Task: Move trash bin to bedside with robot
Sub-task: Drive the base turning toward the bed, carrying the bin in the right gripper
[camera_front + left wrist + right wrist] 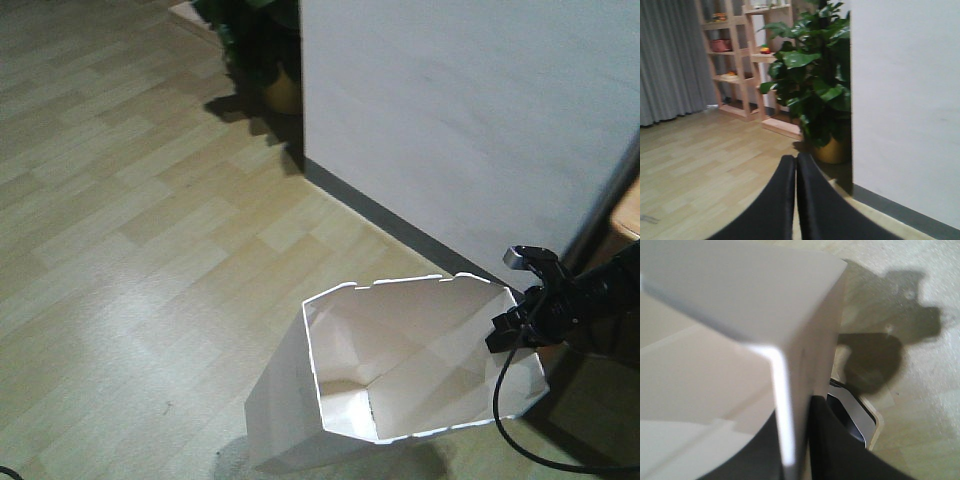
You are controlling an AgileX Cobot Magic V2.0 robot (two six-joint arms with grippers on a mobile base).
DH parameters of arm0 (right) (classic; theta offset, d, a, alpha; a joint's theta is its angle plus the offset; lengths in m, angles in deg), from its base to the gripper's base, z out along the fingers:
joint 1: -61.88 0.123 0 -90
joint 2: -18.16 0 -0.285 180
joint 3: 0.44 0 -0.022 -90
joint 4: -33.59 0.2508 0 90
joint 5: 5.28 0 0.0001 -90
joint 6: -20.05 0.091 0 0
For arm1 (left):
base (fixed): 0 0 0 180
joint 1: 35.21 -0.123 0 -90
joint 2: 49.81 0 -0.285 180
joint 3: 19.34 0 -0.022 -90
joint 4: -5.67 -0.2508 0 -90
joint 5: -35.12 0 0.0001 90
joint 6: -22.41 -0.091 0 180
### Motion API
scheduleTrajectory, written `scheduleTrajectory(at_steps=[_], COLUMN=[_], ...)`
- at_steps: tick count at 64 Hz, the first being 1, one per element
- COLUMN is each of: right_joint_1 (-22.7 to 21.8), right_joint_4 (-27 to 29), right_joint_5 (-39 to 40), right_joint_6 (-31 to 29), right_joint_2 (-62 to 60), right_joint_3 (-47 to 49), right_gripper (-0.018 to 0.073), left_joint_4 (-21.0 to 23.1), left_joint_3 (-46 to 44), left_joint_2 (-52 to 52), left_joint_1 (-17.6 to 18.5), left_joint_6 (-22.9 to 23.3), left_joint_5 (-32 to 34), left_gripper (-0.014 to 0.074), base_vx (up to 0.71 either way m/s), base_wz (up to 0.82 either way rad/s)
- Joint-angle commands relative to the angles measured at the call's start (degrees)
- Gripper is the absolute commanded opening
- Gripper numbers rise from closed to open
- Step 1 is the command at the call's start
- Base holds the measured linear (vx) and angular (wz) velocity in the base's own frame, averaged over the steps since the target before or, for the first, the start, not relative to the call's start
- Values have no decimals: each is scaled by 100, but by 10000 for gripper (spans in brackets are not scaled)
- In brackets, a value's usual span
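Right arm (600,310): it reached in low from the side away from the white wall's (450,110) corner, forearm roughly level. A black cable (505,425) looped from it down towards the floor. The right gripper (508,328) sat at the rim of the trash bin (400,370), on the rim side farthest from the wall's corner. In the right wrist view, the right gripper (792,420) pinched the bin's thin white wall. One dark finger (757,455) lay inside the bin and the other outside, with the rim edge standing up between them. Both touched the plastic.

Left arm: in the left wrist view, the left gripper (796,172) had its two black fingers (777,200) pressed together with nothing between them. It pointed at the wall's corner, where a leafy plant (812,85) stood in a yellow-brown pot (832,150).

Trash bin: it was held up off the light wooden floor (140,250) by the right gripper, mouth open to the front camera, near the dark skirting (400,225) at the foot of the white wall. It was well apart from the plant at the wall's corner. It was tilted. Its interior appeared bare white.

Beyond the wall's corner, wooden shelves (735,60) and a grey curtain (670,60) were observed.
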Motion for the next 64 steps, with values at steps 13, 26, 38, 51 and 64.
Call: scheduleTrajectory(at_steps=[13,26,38,51,64], right_joint_1=[-17,-17,-17,-17,-17], right_joint_4=[484,484,484,484,484], right_joint_5=[-1234,-1234,-1234,-1234,-1234], right_joint_6=[10,10,10,10,10], right_joint_2=[-397,-397,-397,-397,-397], right_joint_3=[65,65,65,65,65], right_gripper=[-3,-3,-3,-3,-3], left_joint_4=[54,54,54,54,54], left_joint_3=[66,66,66,66,66], left_joint_2=[43,43,43,43,43], left_joint_1=[36,36,36,36,36], left_joint_6=[79,79,79,79,79], left_joint_5=[422,422,422,422,422], left_gripper=[-6,-6,-6,-6,-6], base_vx=[9,11,12,12,12], base_wz=[55,63,63,58,47])
